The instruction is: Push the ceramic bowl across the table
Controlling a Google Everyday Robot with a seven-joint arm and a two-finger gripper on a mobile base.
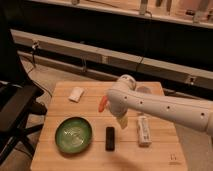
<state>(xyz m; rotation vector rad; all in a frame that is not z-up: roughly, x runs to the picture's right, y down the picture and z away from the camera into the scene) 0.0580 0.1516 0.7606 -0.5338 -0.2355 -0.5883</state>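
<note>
The ceramic bowl [73, 134], glossy green and shallow, rests on the front left part of the light wooden table [65, 110]. My white arm reaches in from the right. Its gripper [122, 121] hangs over the table's middle, well to the right of the bowl and clear of it. The gripper is open and holds nothing. A black bar [109, 138] lies between gripper and bowl.
An orange object [102, 103] lies just left of my wrist. A white flat item [76, 94] sits at the back left and a white oblong object [143, 130] at the right. A dark chair [15, 110] stands by the table's left edge.
</note>
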